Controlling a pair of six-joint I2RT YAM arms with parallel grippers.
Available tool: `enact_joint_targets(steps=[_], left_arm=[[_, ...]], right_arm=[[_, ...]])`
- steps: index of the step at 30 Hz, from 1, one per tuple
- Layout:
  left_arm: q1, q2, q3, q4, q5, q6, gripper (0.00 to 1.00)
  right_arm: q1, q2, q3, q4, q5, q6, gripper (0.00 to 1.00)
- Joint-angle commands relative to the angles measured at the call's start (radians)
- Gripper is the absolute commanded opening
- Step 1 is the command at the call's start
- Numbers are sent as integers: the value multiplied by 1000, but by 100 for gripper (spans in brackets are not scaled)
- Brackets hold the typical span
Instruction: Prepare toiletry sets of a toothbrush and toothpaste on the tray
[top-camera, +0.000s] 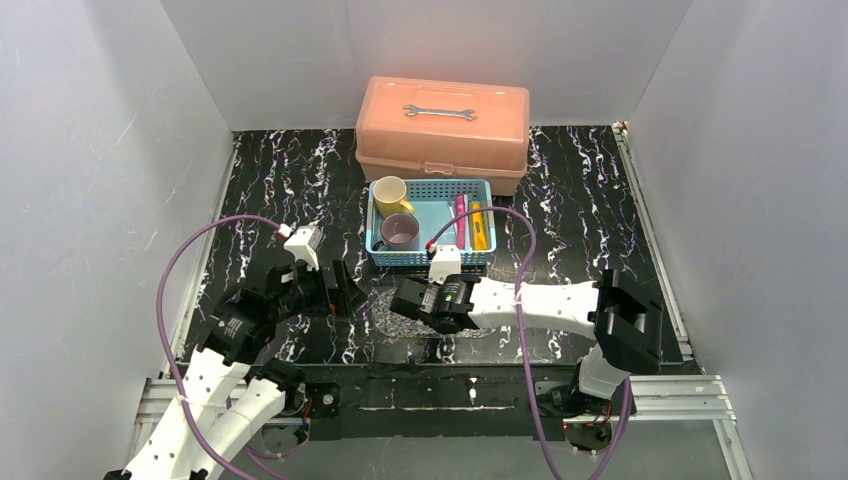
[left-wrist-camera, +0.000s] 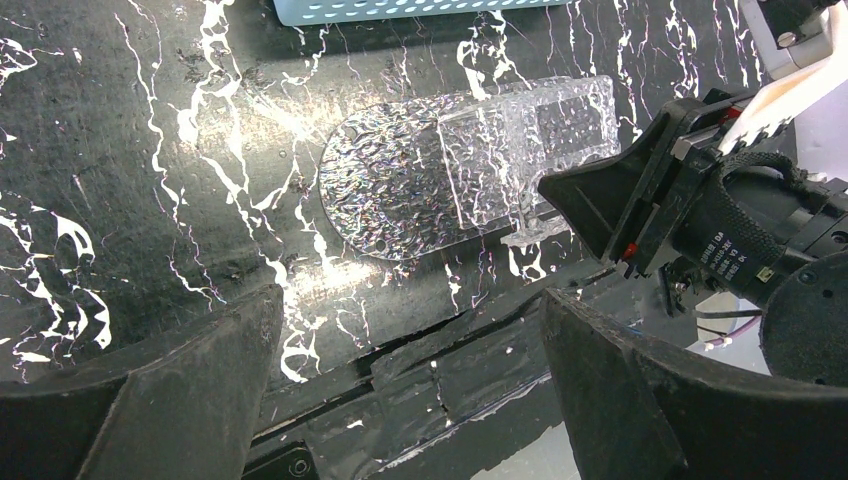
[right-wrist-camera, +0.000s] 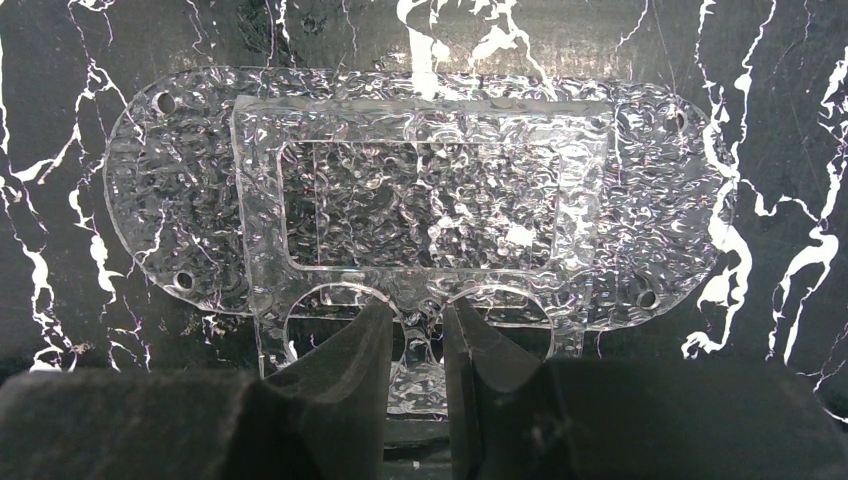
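Observation:
The clear glittery tray (right-wrist-camera: 430, 190) lies on the black marbled table in front of the basket, also seen as the tray (top-camera: 392, 315) and the tray (left-wrist-camera: 430, 170). My right gripper (right-wrist-camera: 418, 312) is shut on the tray's near edge, pinching the narrow strip between two round cut-outs; from above the right gripper (top-camera: 408, 300) sits at the tray's middle. My left gripper (left-wrist-camera: 410, 300) is open and empty, and the left gripper (top-camera: 350, 290) hangs just left of the tray. The magenta toothpaste (top-camera: 460, 218) and yellow toothpaste (top-camera: 479, 226) lie in the basket. I cannot make out a toothbrush.
A light-blue mesh basket (top-camera: 432, 186) behind the tray also holds a yellow mug (top-camera: 390, 195) and a purple mug (top-camera: 400, 232). A salmon toolbox (top-camera: 445, 125) with a wrench (top-camera: 438, 111) on its lid stands at the back. White walls close in three sides.

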Motion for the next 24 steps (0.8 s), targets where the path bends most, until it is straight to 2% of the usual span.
enact_joint_targets(steps=[1, 12, 17, 24], left_arm=[[-4, -4, -1, -14, -7, 1, 99], [-3, -7, -2, -14, -7, 1, 99], [-3, -8, -1, -14, -7, 0, 99], [-6, -9, -2, -14, -7, 1, 100]], right_arm=[[5, 23, 21, 13, 21, -14, 1], [5, 30, 24, 10, 21, -6, 1], [6, 26, 27, -3, 28, 5, 12], [10, 20, 34, -16, 43, 27, 15]])
